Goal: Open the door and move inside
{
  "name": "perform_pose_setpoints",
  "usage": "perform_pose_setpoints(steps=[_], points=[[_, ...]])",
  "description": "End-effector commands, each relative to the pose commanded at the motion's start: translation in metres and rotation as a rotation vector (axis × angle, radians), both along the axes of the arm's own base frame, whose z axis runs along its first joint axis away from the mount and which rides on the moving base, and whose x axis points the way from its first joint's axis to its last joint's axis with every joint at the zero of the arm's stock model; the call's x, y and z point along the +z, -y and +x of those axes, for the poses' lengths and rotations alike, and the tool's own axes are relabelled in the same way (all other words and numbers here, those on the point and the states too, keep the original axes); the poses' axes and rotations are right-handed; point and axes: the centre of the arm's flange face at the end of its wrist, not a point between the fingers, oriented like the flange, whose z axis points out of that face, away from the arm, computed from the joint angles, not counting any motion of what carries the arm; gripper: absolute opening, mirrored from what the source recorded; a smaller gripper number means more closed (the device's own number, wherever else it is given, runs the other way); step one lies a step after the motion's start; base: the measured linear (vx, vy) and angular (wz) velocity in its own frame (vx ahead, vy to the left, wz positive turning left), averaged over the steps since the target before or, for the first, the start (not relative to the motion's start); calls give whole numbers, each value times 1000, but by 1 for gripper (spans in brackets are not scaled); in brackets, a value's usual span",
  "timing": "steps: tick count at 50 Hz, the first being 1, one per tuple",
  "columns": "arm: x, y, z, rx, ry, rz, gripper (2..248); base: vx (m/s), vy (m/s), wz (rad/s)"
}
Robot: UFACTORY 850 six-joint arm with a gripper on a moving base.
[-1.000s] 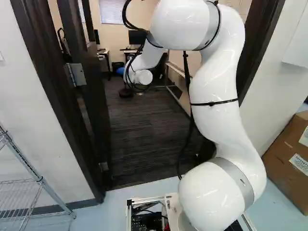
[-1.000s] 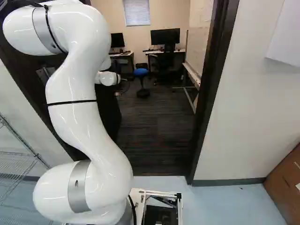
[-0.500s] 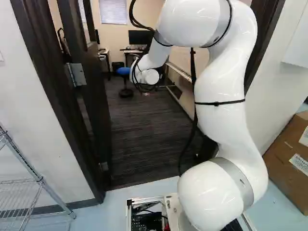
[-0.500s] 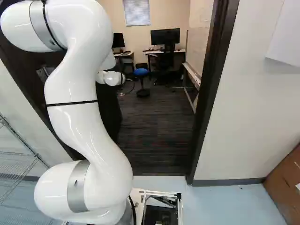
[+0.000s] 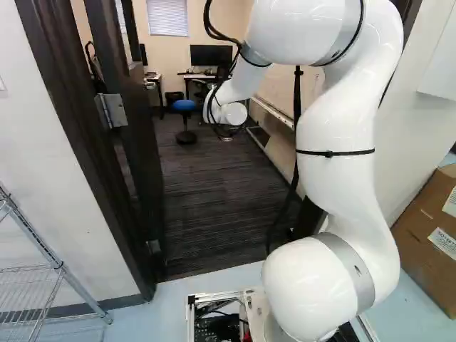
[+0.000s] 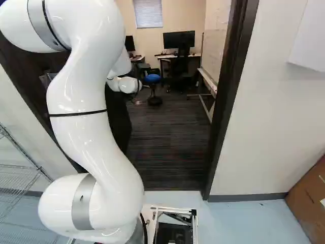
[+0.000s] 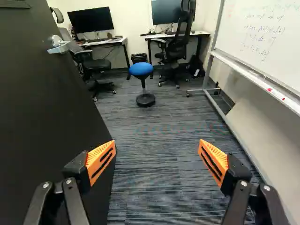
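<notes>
The dark door [image 5: 140, 153] stands swung inward at the left of the doorway, its hinge [image 5: 112, 110] showing on the near side. My gripper [image 5: 226, 137] is mostly hidden behind the white wrist, inside the doorway opening. In the wrist view the gripper [image 7: 157, 145] is open, with nothing between its orange pads and carpet beyond them. The door [image 7: 44, 122] runs along one side, partly behind one finger; whether they touch I cannot tell. Its silver handle [image 7: 60, 47] lies farther ahead, away from both fingers. The dark door frame [image 6: 231, 91] borders the opening's other side.
Carpet [image 6: 170, 137] leads to a blue stool [image 7: 141, 70], desks and chairs. A whiteboard [image 7: 262, 35] on a stand lines the side opposite the door. Outside are a wire rack [image 5: 43, 285] at the left and a cardboard box [image 5: 431, 228] at the right.
The arm has swung rightward in the left base view, carrying the wrist away from the door and uncovering the blue stool there. Base and door have not moved.
</notes>
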Motion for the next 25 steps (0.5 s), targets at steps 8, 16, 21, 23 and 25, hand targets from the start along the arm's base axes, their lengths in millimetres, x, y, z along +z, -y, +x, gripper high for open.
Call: perform_pose_setpoints(steps=[8, 16, 21, 23, 25], points=[[0, 0, -1, 0, 0, 0, 247, 0, 0, 0], [0, 2, -4, -1, 0, -1, 247, 0, 0, 0], [0, 3, -7, -2, 1, -2, 247, 0, 0, 0], [0, 4, -8, -2, 1, -3, 247, 0, 0, 0], [0, 5, -10, -3, 1, -3, 247, 0, 0, 0]])
